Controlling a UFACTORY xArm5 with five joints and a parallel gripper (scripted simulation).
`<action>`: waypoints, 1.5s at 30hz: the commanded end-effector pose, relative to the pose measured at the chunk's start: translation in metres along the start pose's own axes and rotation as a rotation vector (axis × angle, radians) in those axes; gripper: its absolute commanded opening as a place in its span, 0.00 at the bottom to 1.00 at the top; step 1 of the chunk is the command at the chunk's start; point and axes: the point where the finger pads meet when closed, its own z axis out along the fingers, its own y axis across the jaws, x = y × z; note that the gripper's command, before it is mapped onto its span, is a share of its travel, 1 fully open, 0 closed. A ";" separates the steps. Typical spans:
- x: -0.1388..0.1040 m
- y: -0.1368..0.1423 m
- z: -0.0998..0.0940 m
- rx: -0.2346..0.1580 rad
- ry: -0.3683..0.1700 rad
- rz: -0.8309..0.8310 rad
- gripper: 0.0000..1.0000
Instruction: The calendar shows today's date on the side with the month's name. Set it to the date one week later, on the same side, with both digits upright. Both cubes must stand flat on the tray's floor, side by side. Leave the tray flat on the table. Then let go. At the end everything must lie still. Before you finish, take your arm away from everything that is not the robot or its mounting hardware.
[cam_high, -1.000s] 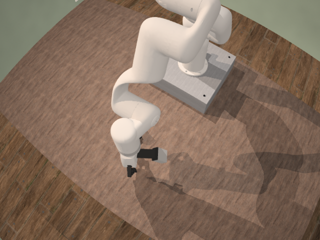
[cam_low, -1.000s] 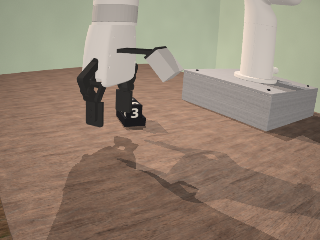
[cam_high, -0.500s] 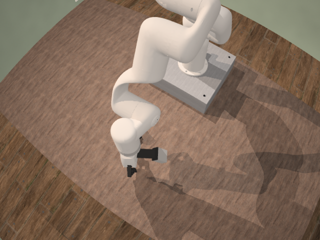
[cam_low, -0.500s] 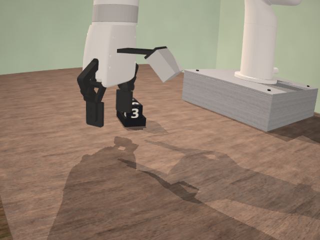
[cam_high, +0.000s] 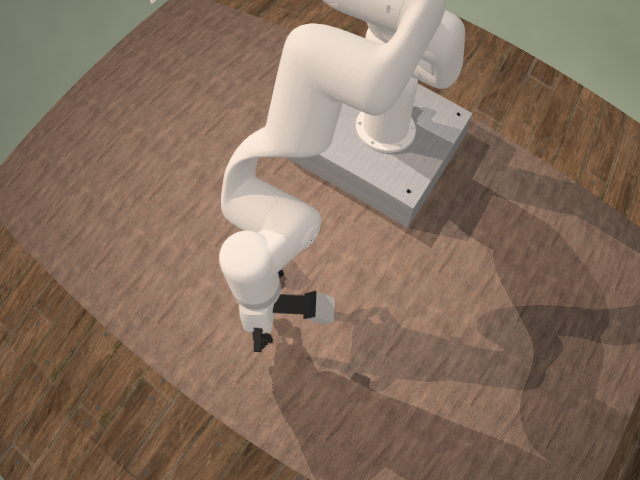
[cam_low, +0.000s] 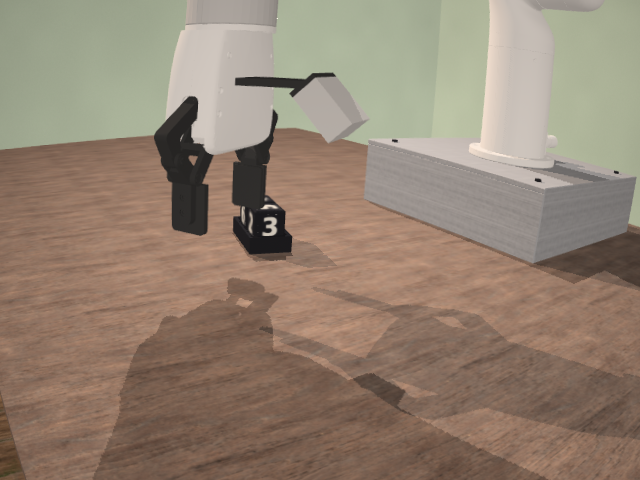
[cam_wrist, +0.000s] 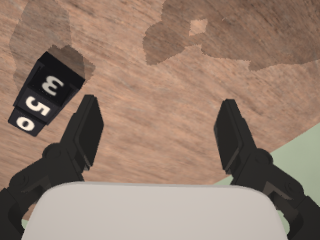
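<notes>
Gripper: we see the gripper (cam_high: 270, 307) (cam_low: 219, 219) (cam_wrist: 159, 111) with its fingers wide apart — nothing between them, above the tabletop (cam_high: 155, 155) (cam_low: 77, 258) (cam_wrist: 155, 155).
Tray: in the exterior view we find the tray (cam_low: 270, 244) on the tabletop, in from its far edge; the arm (cam_high: 315, 77) hides it from the top.
Cubes: we see both cubes (cam_low: 269, 226) (cam_wrist: 37, 106) in the tray.
Digits: we read 3 on the end — 5 and 0 in the wrist view.
</notes>
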 end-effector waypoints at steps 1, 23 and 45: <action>-0.001 0.001 -0.002 -0.003 -0.001 0.024 1.00; -0.023 -0.023 -0.003 -0.003 -0.001 0.506 1.00; -0.052 -0.054 -0.004 -0.003 -0.001 0.786 1.00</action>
